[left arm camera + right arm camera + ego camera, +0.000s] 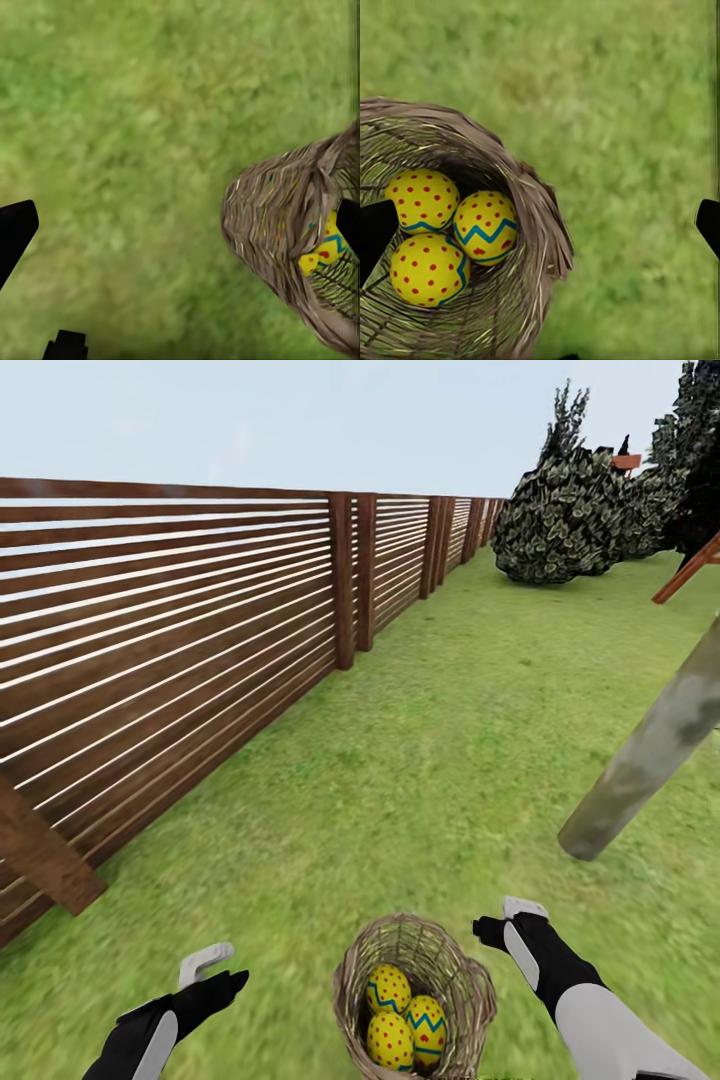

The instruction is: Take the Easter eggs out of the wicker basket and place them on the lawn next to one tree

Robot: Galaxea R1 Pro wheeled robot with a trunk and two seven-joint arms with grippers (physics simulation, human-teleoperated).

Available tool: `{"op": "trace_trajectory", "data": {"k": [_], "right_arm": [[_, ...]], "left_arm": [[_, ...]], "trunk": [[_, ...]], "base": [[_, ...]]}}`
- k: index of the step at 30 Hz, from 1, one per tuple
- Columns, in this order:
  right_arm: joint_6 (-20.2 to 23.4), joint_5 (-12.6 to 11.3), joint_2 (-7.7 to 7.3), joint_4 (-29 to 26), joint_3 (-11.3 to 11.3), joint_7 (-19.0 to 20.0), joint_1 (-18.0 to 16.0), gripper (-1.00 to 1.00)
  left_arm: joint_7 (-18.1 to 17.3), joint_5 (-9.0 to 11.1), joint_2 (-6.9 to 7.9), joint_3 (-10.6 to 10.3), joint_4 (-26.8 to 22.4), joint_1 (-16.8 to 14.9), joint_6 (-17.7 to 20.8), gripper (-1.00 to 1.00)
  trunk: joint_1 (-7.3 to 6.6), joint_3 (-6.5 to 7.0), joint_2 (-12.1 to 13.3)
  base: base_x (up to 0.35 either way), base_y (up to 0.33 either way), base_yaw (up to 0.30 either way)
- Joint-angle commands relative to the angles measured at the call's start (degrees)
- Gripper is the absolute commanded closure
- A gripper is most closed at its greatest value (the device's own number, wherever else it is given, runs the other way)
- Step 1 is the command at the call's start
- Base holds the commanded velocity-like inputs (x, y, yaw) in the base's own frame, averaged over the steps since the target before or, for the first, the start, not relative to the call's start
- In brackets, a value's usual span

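While the lawn [420,760] fills most of the head view, a fence [170,630] runs down its left side and the leaning tree [650,750] crosses the right edge. At bottom centre stands the basket [352,985], all three eggs [400,1015] inside it. It sits between the hands: the left hand [218,966] at lower left, well apart from it; the right hand [510,922] just beside the rim's upper right, so nearer, I judge. Both hands are empty with fingers spread; the right wrist view looks down on the eggs [442,232].
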Motion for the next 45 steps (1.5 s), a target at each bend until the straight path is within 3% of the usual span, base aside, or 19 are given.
{"op": "trace_trajectory", "data": {"k": [1,10,24,36,45], "right_arm": [[0.2,-0.6,0.01,-0.1,0.0,-0.4,0.0,-1.00],[0.2,-0.7,0.05,-0.1,0.1,-0.4,0.0,-1.00],[0.3,-0.4,0.10,-0.1,0.2,-0.4,0.0,-1.00],[0.2,-0.4,0.05,-0.1,0.1,-0.3,0.0,-1.00],[0.3,-0.4,0.02,-0.1,0.1,-0.3,0.0,-1.00]], "left_arm": [[0.0,0.3,-0.01,0.1,-0.1,0.0,0.3,-1.00],[0.1,0.3,-0.01,0.0,-0.1,0.0,0.3,-1.00],[0.2,0.2,-0.01,0.0,-0.1,0.0,0.2,-1.00],[0.4,-0.1,-0.04,0.0,0.0,0.0,0.2,-1.00],[1.9,-0.6,-0.09,-1.5,0.1,0.0,0.1,-1.00]], "trunk": [[-0.22,0.16,0.4],[-2.20,2.00,4.0],[-5.28,4.59,9.6],[-7.91,7.38,14.4],[-9.89,9.57,18.0]], "base": [[0.000,0.000,-0.233],[0.000,0.000,-0.230],[0.000,0.000,-0.035],[0.000,0.000,-0.170],[0.000,0.000,-0.202]]}}
